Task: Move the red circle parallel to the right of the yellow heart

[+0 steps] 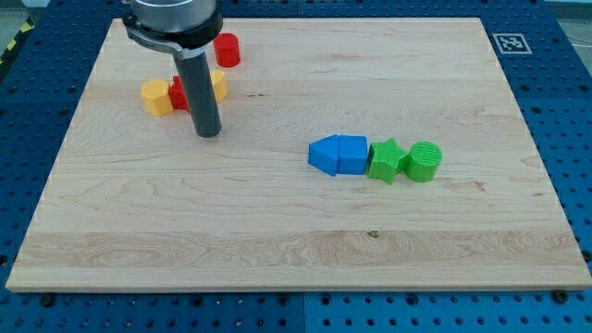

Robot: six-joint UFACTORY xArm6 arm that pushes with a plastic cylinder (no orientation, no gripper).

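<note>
The red circle (pixel 227 49) stands near the view's top, left of centre. Below it is a row of three blocks: a yellow block (pixel 156 96) on the left, a red block (pixel 178 93) in the middle and a second yellow block (pixel 219 84) on the right. The rod hides part of the red block and of the right yellow one, so I cannot tell which yellow block is the heart. My tip (pixel 208 133) rests on the board just below this row, below and a little left of the red circle, and touches no block that I can see.
To the right of the board's centre lies a row of two touching blue blocks (pixel 324 154) (pixel 352 154), a green star (pixel 386 159) and a green circle (pixel 424 160). The wooden board (pixel 277 240) lies on a blue perforated table.
</note>
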